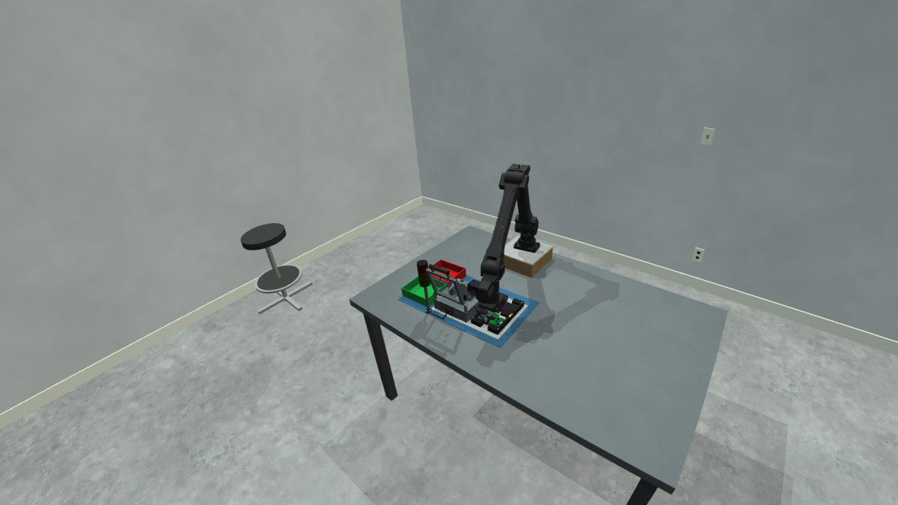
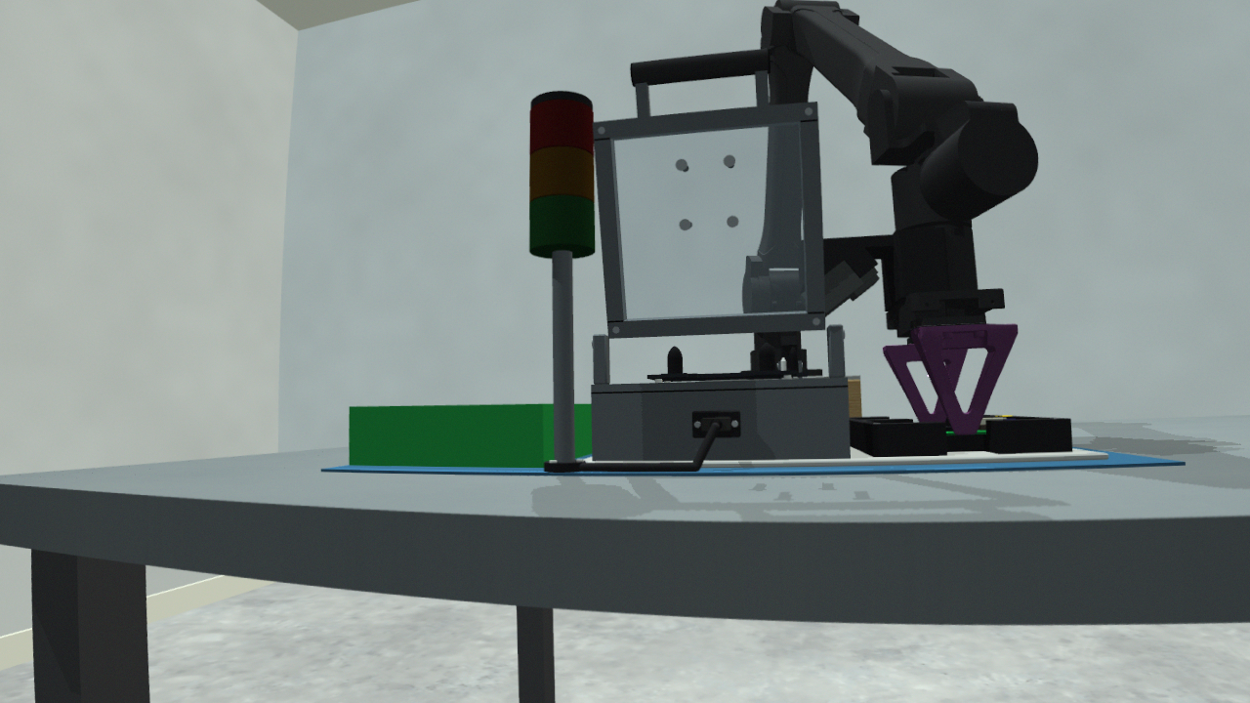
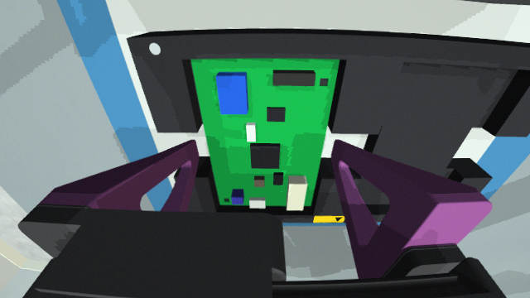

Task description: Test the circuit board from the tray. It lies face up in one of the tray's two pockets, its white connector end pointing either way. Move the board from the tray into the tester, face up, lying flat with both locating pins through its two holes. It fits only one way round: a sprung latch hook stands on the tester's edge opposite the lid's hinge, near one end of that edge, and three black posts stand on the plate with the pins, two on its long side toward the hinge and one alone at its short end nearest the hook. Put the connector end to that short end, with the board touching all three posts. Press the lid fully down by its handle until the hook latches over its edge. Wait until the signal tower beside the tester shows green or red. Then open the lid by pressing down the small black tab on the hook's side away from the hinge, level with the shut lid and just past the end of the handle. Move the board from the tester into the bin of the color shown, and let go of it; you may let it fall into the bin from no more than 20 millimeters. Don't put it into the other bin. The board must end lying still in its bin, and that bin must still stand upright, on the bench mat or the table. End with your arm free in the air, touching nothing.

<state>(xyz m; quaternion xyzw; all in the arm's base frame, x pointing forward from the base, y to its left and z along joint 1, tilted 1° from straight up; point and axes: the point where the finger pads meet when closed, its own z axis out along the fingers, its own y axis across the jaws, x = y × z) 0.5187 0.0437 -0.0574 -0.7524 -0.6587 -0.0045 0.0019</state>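
Hovering wide apart and empty: gripper (image 3: 265, 165) straddling circuit board (image 3: 265, 124) lying face up in tray (image 3: 414, 103) pocket, long axis running between the purple fingers.

One circuit board (image 3: 265, 132) lies in one black tray (image 3: 414, 95) that has two pockets, at centre frame in the wrist view. Two bins stand left of centre on the tabletop (image 1: 596, 370), one green (image 1: 415, 289) and one red (image 1: 450, 268). One tester (image 2: 716, 419), one signal tower (image 2: 562, 175), one stool (image 1: 266, 251) at left.
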